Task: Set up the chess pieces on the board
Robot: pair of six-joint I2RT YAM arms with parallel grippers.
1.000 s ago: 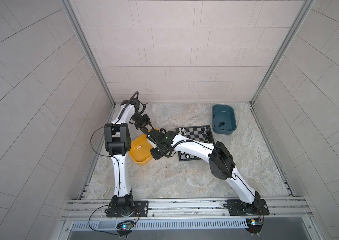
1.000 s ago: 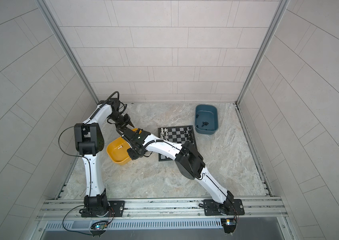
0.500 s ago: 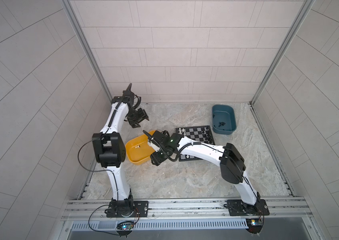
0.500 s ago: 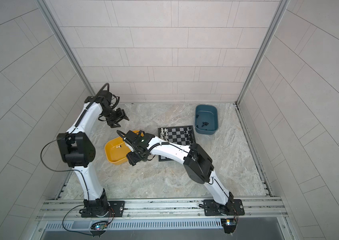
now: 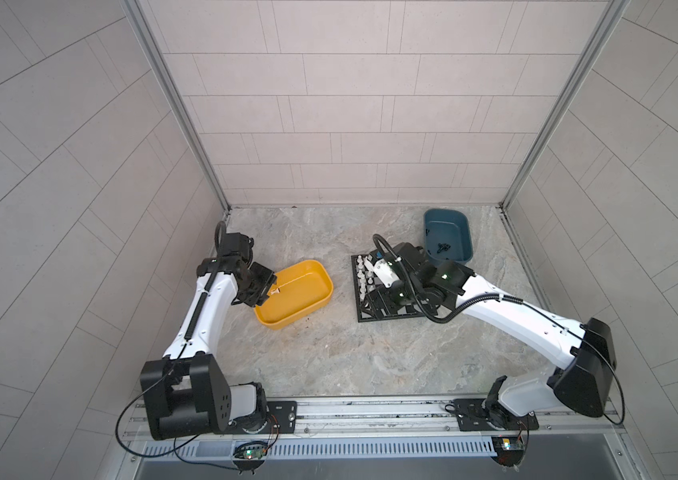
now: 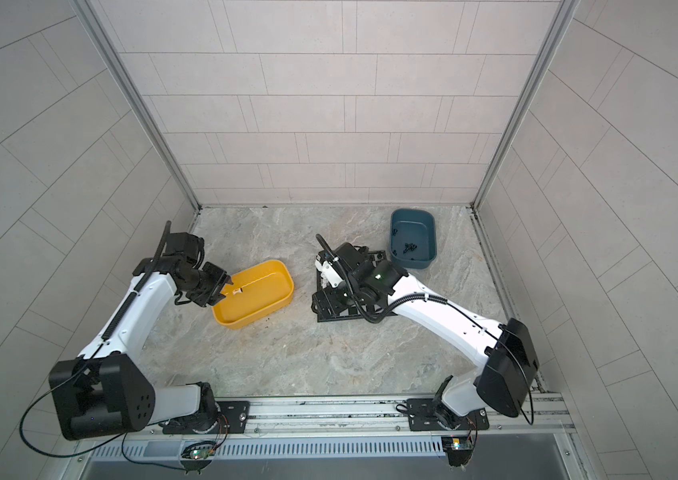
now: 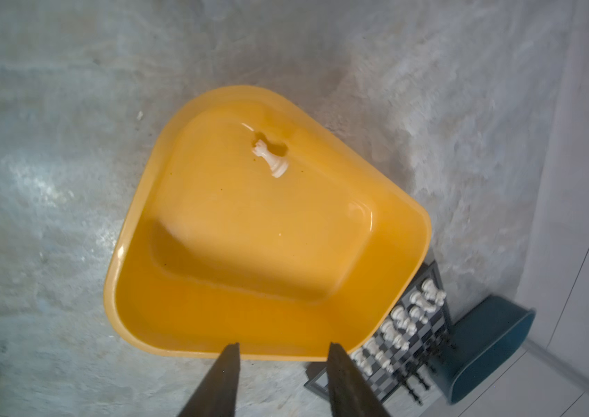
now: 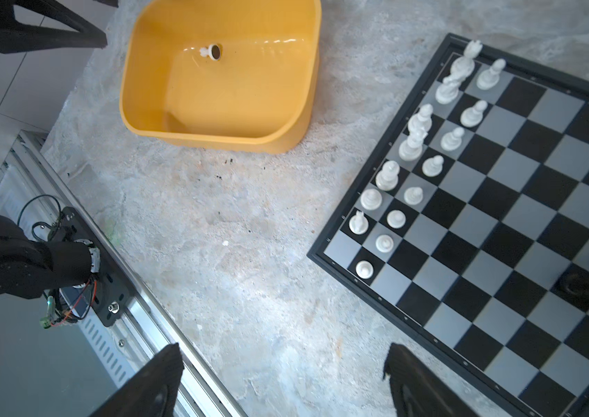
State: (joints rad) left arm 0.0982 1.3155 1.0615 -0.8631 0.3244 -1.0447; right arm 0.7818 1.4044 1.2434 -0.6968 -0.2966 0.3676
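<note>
The board lies right of the middle of the worktop, towards its back edge. White pieces line the board's edge nearest the yellow tray, where one more white piece lies. The left tool is parted and empty over the tray, and the right tool is wide and empty at the board's corner.

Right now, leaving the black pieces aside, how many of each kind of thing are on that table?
White chess pieces: 16 (15 on the board, plus 1 loose piece lying in the yellow tub)
Tubs: 2 (the yellow tub and a blue tub)
Boards: 1
Total: 19
</note>
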